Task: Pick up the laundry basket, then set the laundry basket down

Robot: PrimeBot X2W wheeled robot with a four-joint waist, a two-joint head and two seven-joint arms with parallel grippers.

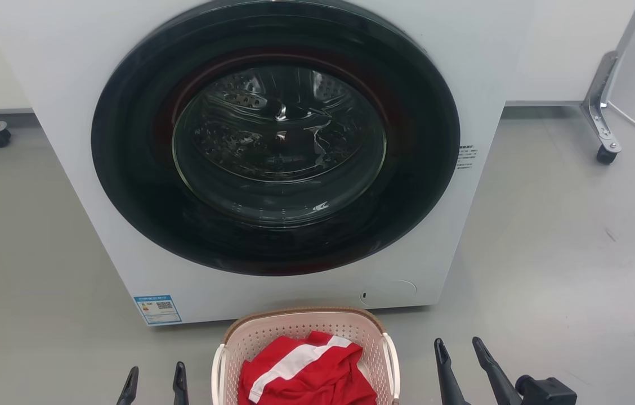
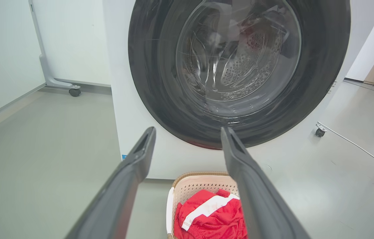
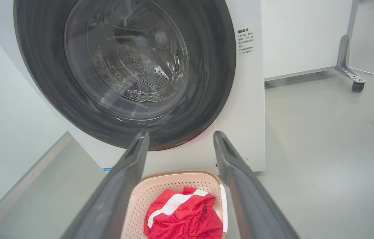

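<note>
Grey floor (image 1: 565, 225) bears the laundry basket (image 1: 272, 333) before a washing machine (image 1: 481, 50).

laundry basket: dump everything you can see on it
The laundry basket is pale pink-cream perforated plastic with a brown woven-look rim and white side handles. It stands upright on the grey floor just before the washing machine, holding a red garment with a white stripe. The left gripper and right gripper, both open, flank it without touching.
</note>
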